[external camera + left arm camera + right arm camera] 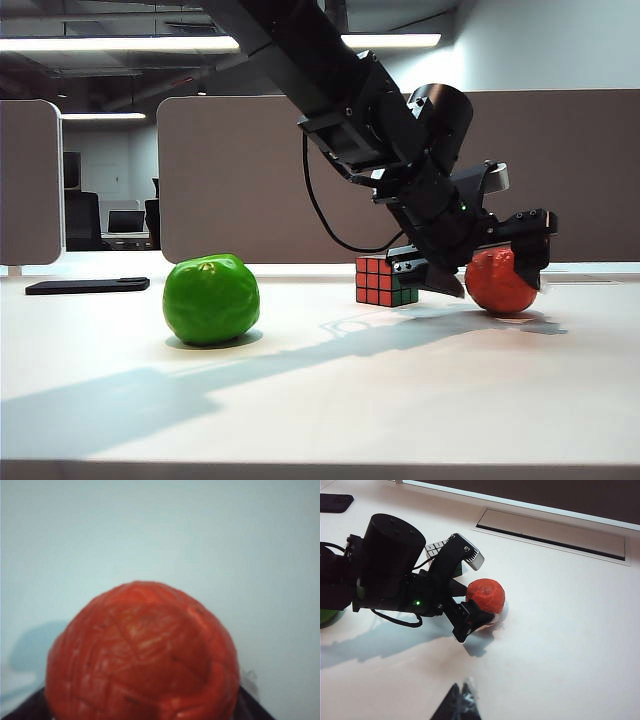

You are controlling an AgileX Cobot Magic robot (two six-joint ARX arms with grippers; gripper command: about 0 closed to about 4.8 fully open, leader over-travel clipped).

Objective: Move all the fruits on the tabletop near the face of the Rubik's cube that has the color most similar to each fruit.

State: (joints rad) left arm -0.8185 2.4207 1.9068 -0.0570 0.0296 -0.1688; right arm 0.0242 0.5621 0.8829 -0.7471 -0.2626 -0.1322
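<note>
White tabletop | left gripper fingers wide, straddling orange-red fruit | right gripper aloft

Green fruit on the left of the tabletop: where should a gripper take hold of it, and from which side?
Grip the green fruit across its widest middle, coming down from above. It is round and glossy, so a lower or off-centre pinch would likely slip; it sits alone on the tabletop, open on all sides.

Left hand covers orange-red fruit left side – contact unclear. Rubik's cube mostly hidden behind arm. Right hand cut by frame edge – only dark tip, state unreadable.
</note>
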